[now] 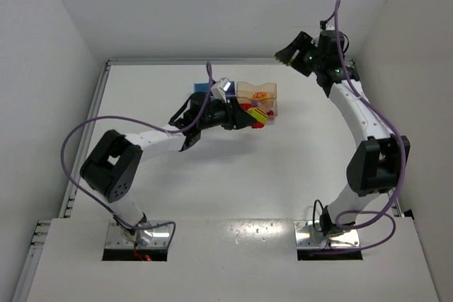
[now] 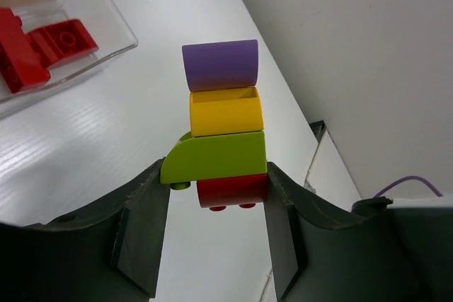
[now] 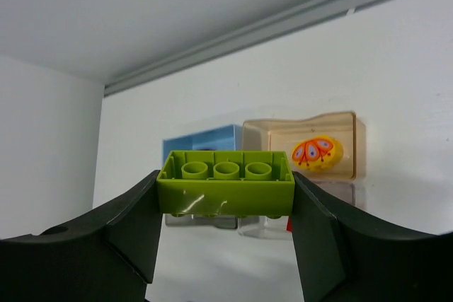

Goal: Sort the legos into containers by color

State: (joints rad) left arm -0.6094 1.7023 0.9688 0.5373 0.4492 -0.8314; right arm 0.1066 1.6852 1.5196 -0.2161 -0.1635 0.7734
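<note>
Left gripper (image 2: 214,183) clamps a four-colour clump (image 2: 223,122) beside the containers (image 1: 244,88). Right gripper (image 3: 225,199), well apart, pinches a lime brick (image 3: 226,183), best released low inside the matching one; which is unclear.

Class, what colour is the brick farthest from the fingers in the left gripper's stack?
Purple brick; best in left wrist view.

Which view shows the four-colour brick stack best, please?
Left wrist: the stack sits large and sharp in the left tool, purple, yellow, green, red. Top external shows only a small coloured patch; right wrist does not show it.
</note>
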